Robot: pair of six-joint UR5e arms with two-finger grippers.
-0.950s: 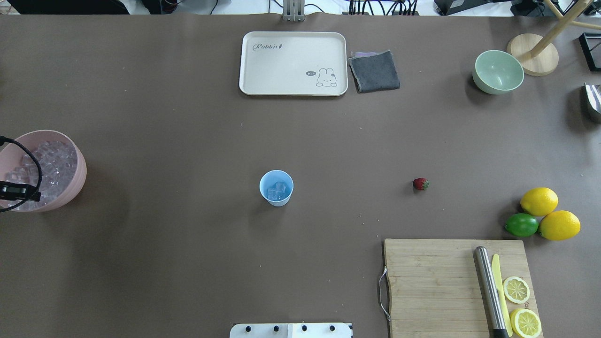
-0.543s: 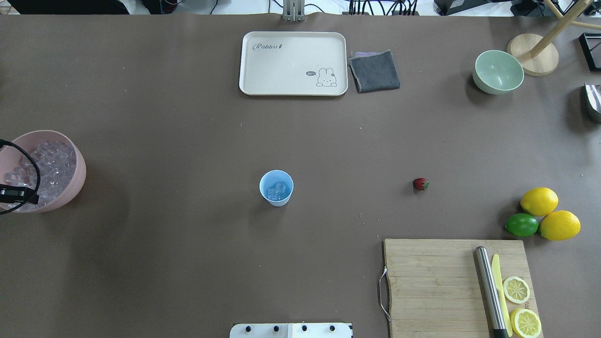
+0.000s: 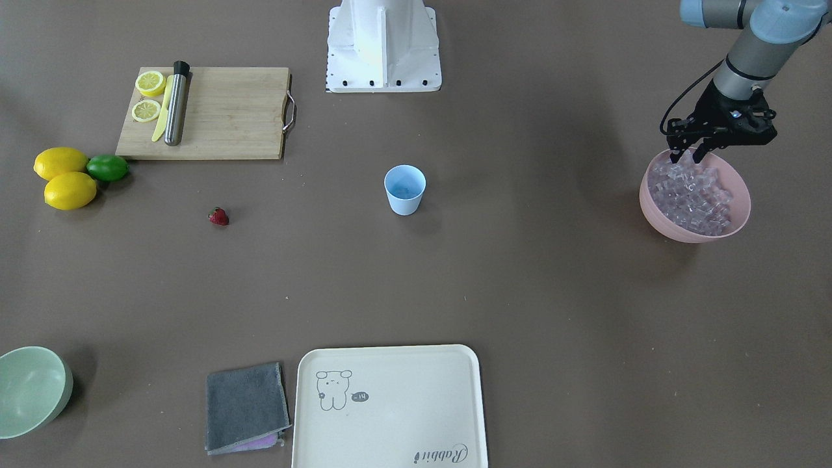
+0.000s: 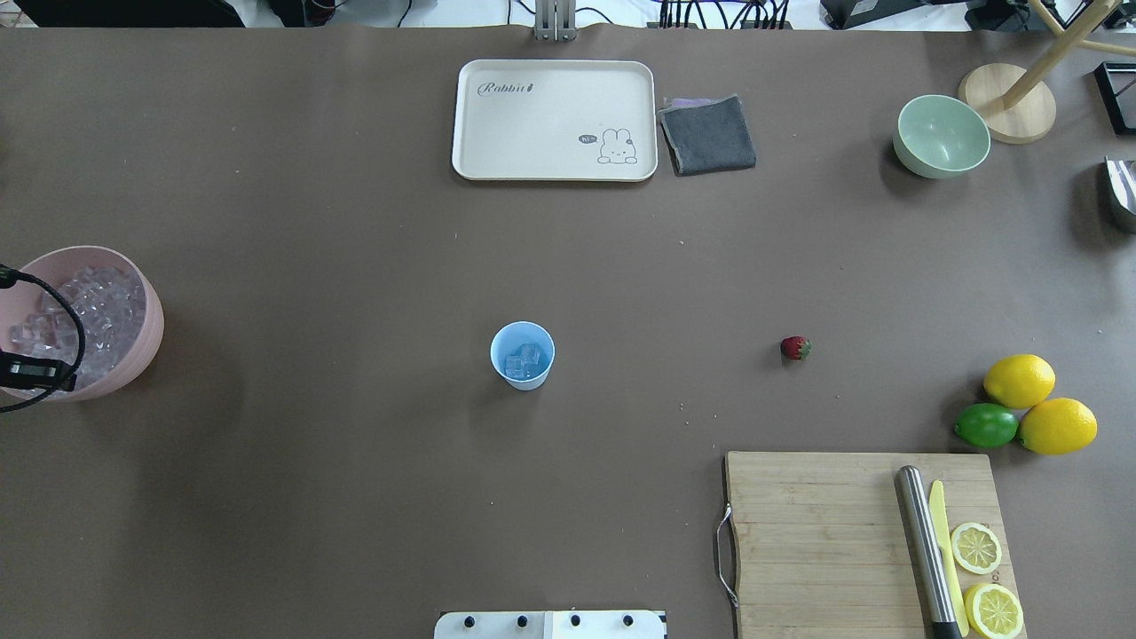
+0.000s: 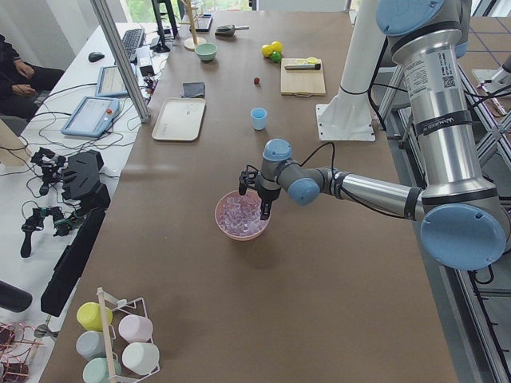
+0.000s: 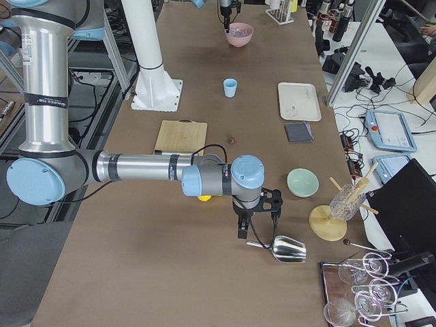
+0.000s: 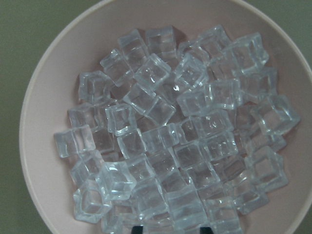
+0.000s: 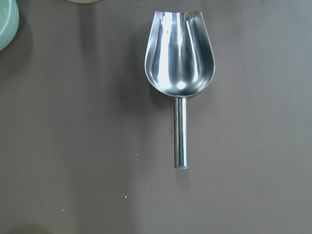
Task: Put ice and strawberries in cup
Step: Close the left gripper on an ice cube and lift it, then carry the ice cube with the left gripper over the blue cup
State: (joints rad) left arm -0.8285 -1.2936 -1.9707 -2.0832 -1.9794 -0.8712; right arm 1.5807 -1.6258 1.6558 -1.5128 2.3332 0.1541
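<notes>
Left jaws hang parted over the ice (image 7: 161, 136) in the bowl (image 3: 695, 235), so ice step, I guess. Cup (image 4: 523, 355) mid-counter has some, strawberry (image 4: 795, 348) sits off to its right. Next: dip, pinch one cube. Right jaws, can't tell.

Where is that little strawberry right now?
In the overhead view the strawberry lies on the bare table on the robot's right side, between the blue cup and the lemons, just beyond the cutting board.

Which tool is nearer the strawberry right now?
Right. The right tool hovers over the metal scoop, on the strawberry side of the cup; the left tool is over the pink bowl, beyond the cup.
</notes>
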